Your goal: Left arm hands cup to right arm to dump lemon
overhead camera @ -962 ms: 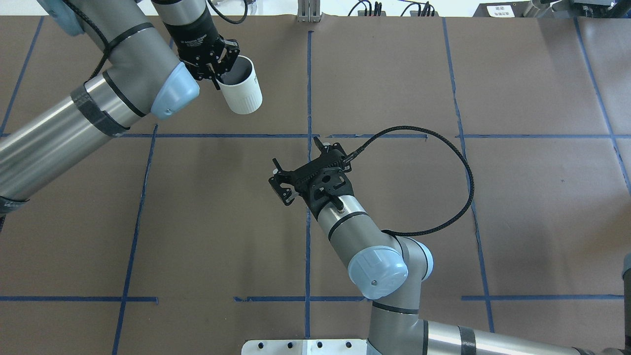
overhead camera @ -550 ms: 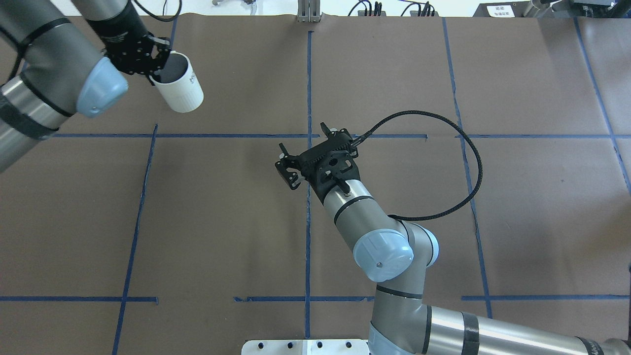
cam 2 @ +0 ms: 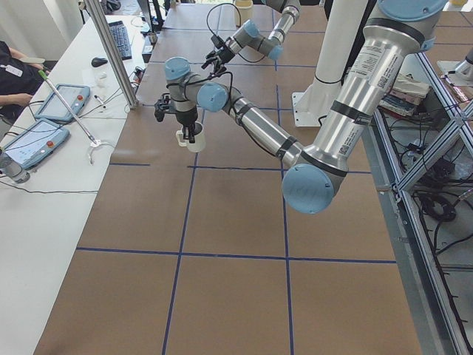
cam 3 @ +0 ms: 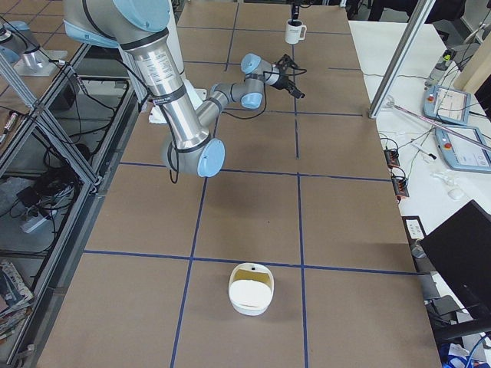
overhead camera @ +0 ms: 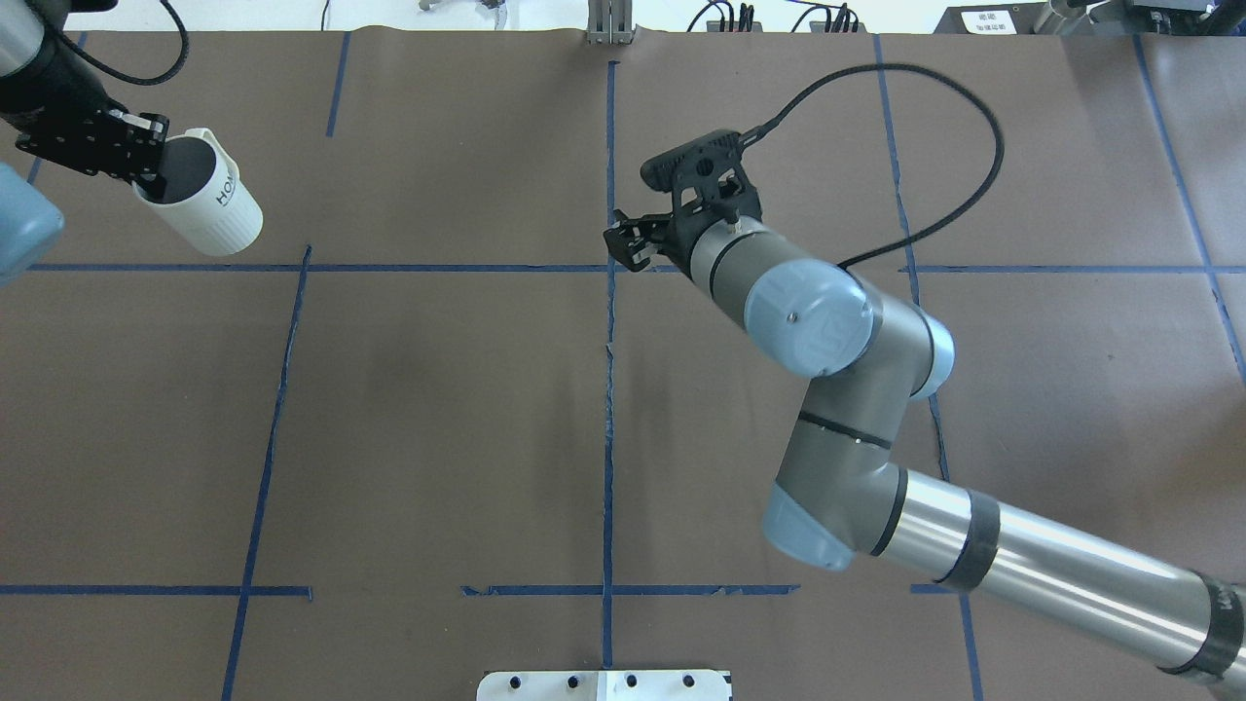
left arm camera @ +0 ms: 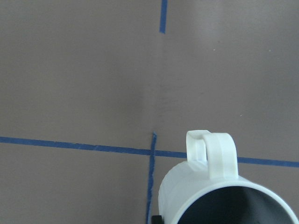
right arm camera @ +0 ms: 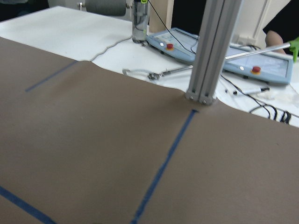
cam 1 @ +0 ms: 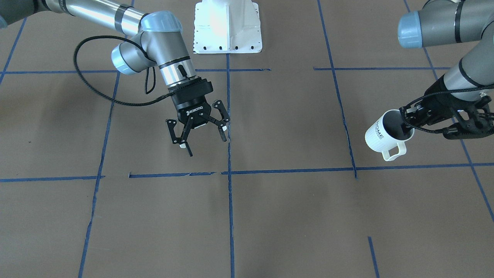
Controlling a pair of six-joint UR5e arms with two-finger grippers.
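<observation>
My left gripper (overhead camera: 146,173) is shut on the rim of the cup (overhead camera: 209,209), a white ribbed mug marked "HOME", held tilted above the table's far left. The front view shows the cup (cam 1: 382,133) with its handle hanging down from the left gripper (cam 1: 408,120). The left wrist view shows the cup's rim and handle (left arm camera: 212,158). Its grey inside looks dark, and no lemon shows. My right gripper (cam 1: 202,141) is open and empty over the middle of the table, well apart from the cup. It also shows in the overhead view (overhead camera: 623,243).
A white bowl (cam 3: 251,289) stands on the table at the end on the robot's right. The robot's base plate (cam 1: 227,27) is at the near middle edge. An aluminium post (right arm camera: 205,51) and tablets (right arm camera: 261,65) are on the white bench beyond the far edge.
My left arm has carried the cup leftward, away from the middle. My right arm has swung its gripper toward the table's far side, still open.
</observation>
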